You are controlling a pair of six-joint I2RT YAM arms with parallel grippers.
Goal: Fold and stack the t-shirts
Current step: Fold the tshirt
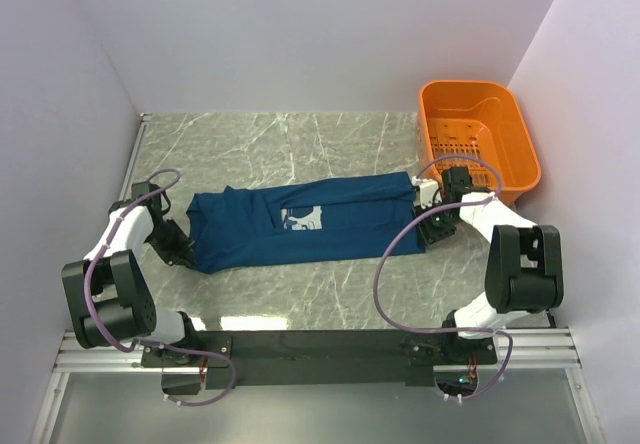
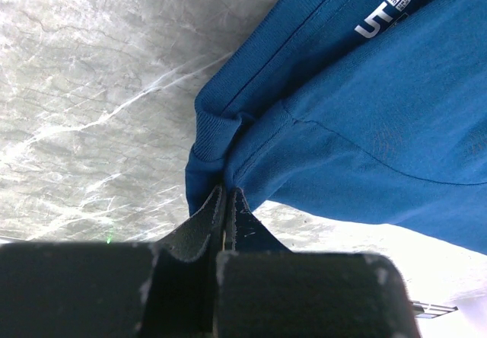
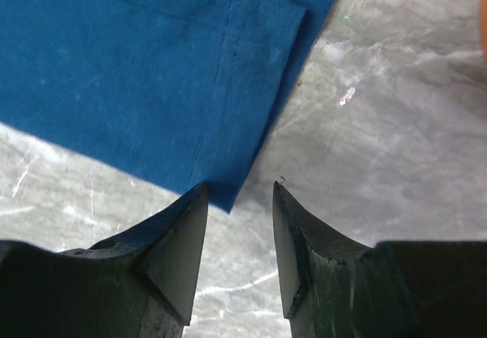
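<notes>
Nearest, both arms rise from their bases at the near edge of the marble-patterned tabletop (image 1: 300,144) and bend outward, one toward each side edge. The left hand (image 2: 226,201) sits low toward the left edge. Its two fingers are pressed together with almost no gap, pinching a bunched corner of the dark blue t-shirt (image 1: 330,234) between their tips (the wrist view shows a ribbed edge and a stitched seam gathered right at the pinch). A small white mark (image 2: 378,22) is printed on the cloth a little way beyond that pinch.

The right hand (image 3: 240,193) is toward the right edge, at the shirt's other end. Its fingers stand well apart and hold nothing. A hemmed corner of the shirt reaches the mouth of the gap, just beside one fingertip (image 3: 183,239); whether cloth and finger touch cannot be told.

Between the two hands the t-shirt lies as a long band across the middle of the tabletop, running from the left side to the right. Its right end is slightly farther from the near edge than its left. A pale print (image 1: 300,218) faces up about halfway along the band, and soft creases cross the cloth.

Farthest, an orange basket (image 1: 480,124) sits in the far right corner of the tabletop, apart from the shirt and just beyond the right arm's wrist.
</notes>
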